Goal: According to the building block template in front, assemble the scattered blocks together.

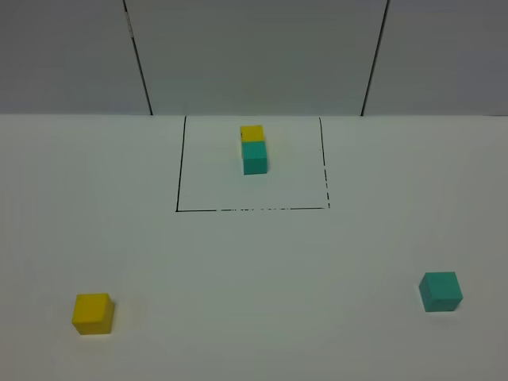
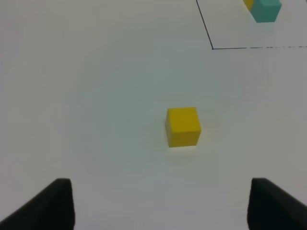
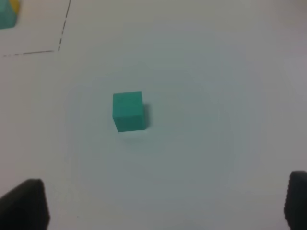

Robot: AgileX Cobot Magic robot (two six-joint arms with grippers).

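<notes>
The template is a yellow cube joined to a teal cube inside a thin black drawn rectangle at the back middle of the table. A loose yellow block lies at the front left and a loose teal block at the front right. My left gripper is open, its dark fingertips wide apart, with the yellow block on the table ahead of them, untouched. My right gripper is open too, and the teal block lies ahead of its fingertips. Neither arm shows in the exterior view.
The white table ends at a grey panelled wall behind the drawn rectangle. The rectangle's front line is partly broken. The template also shows in the left wrist view and in the right wrist view.
</notes>
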